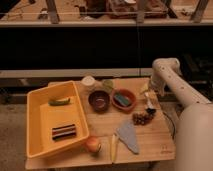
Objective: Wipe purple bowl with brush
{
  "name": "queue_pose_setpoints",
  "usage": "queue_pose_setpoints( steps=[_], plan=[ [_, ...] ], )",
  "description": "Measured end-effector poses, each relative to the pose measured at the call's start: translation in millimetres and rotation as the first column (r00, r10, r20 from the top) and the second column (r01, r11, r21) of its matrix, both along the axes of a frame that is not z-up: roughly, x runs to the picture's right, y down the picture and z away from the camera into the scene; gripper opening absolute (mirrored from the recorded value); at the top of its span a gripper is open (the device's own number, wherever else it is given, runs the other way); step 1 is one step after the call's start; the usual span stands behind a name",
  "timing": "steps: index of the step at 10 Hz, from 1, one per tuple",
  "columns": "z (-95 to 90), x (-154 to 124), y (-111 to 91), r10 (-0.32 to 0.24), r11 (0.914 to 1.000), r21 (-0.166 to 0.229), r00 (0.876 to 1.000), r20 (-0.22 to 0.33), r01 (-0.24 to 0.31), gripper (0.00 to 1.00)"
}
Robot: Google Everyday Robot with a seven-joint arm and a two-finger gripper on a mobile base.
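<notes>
The purple bowl (pixel 99 100) stands upright in the middle of the wooden table (pixel 160 145), dark maroon with a pinkish inside. My gripper (pixel 150 92) hangs from the white arm (pixel 172 85) at the table's right side. It is to the right of the orange-brown bowl (pixel 123 99) and about two bowls' widths away from the purple bowl. A slim pale piece (pixel 145 90) beside the gripper looks like the brush handle. Its bristle head cannot be made out.
A yellow tub (pixel 37 125) on the left holds a green item (pixel 59 101) and a dark striped item (pixel 64 131). A dark cluster (pixel 141 118), a grey-blue cloth (pixel 129 136), a pale yellow stick (pixel 113 147), a round fruit (pixel 93 145) and a white cup (pixel 88 81) lie on the table.
</notes>
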State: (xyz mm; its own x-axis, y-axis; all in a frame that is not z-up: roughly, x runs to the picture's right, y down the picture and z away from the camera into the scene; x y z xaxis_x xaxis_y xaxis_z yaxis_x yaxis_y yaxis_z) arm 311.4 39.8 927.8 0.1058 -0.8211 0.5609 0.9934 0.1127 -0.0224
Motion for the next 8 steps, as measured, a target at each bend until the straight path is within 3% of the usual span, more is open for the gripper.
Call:
queue_pose_setpoints(
  steps=[3, 5, 7, 8],
  plan=[
    [16.0, -6, 24, 0.004, 0.9999, -0.012, 1.0, 0.019, -0.004, 0.8],
    [23.3, 3, 36, 0.04, 0.9983, 0.042, 0.999, -0.003, -0.039, 0.8],
    [19.8, 17, 37, 0.086, 0.9875, 0.135, 0.996, -0.018, -0.082, 0.8],
    [19.3, 20, 37, 0.106, 0.9816, 0.162, 0.994, -0.015, -0.102, 0.8]
  ],
)
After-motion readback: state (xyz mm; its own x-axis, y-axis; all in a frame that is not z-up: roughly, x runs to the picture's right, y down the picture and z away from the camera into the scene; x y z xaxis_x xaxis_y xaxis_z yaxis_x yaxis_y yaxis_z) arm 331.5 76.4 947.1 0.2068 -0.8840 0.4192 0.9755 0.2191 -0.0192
